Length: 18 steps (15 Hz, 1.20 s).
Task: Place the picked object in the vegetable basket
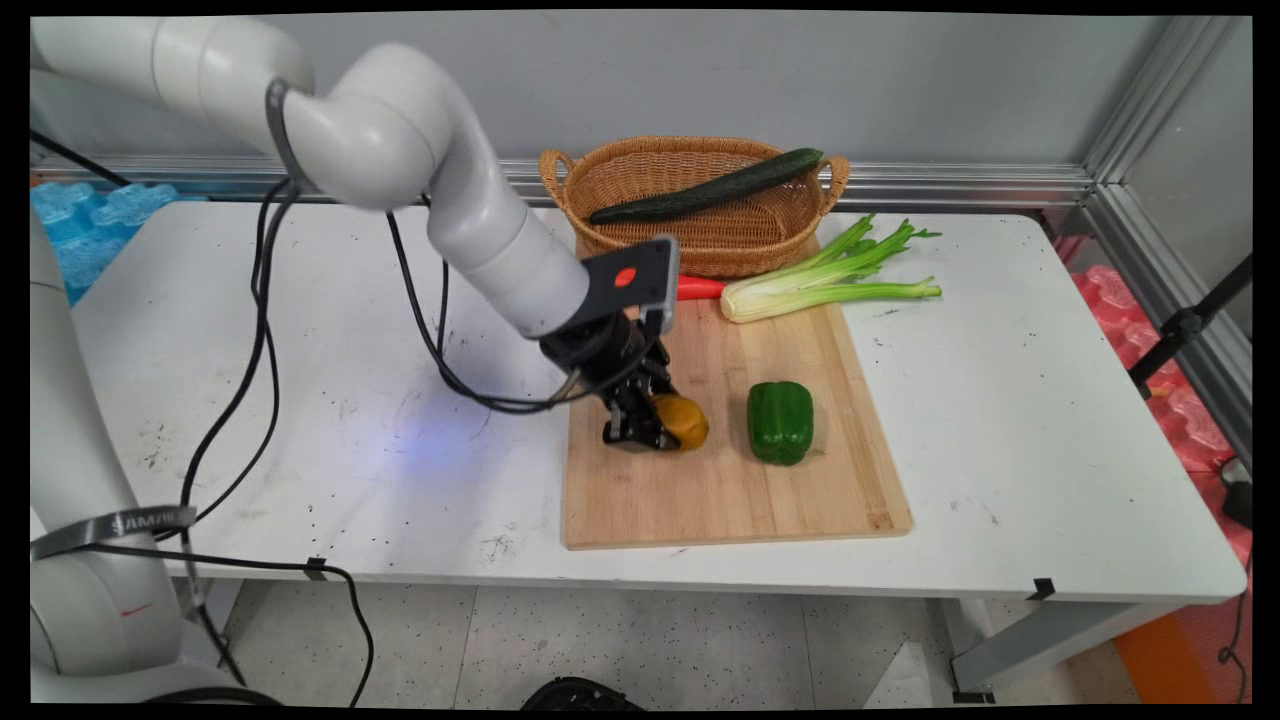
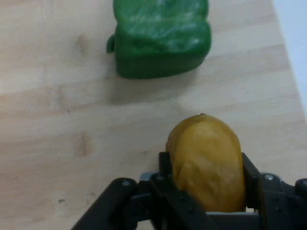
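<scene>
Gripping: claw (image 1: 650, 432) clamped on a potato (image 2: 206, 163)
Beneath: cutting board (image 1: 720, 500)
Right: green pepper (image 1: 780, 422), near

Arm (image 1: 480, 225) reaching down over the cutting board (image 1: 730, 500); gripper (image 1: 650, 432) low at its surface, fingers (image 2: 165, 167) clamped on a potato (image 2: 206, 163).

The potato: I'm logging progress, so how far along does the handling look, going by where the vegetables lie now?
Looks done: the cucumber lies across the wicker basket. In hand: the pincer is shut on the potato, low over the cutting board. Still outside the basket: the green pepper on the board, the celery at the board's far end, and a red vegetable, partly hidden behind the arm.
</scene>
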{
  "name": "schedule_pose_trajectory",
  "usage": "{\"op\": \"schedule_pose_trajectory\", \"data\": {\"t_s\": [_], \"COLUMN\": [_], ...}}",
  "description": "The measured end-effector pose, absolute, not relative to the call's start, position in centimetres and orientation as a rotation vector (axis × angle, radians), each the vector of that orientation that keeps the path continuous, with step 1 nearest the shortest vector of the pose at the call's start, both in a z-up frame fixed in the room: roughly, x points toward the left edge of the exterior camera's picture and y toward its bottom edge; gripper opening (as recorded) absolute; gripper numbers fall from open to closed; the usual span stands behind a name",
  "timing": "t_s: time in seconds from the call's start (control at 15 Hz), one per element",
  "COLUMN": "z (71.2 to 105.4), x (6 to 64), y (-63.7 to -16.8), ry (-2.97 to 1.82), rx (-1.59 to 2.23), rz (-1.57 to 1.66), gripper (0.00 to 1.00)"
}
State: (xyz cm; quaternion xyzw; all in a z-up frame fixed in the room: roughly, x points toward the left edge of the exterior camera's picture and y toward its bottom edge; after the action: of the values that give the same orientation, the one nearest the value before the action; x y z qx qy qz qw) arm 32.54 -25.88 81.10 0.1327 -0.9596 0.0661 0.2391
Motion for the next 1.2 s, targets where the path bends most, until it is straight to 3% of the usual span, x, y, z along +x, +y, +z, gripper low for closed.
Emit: {"op": "schedule_pose_trajectory", "data": {"t_s": [0.67, 1.2], "z": [89.4, 91.9], "x": [34.8, 36.9], "y": [-32.6, -40.2], "ry": [-2.594, -2.574], "rx": [0.319, 0.363], "rz": [0.179, 0.298], "gripper": [0.0, 0.0]}}
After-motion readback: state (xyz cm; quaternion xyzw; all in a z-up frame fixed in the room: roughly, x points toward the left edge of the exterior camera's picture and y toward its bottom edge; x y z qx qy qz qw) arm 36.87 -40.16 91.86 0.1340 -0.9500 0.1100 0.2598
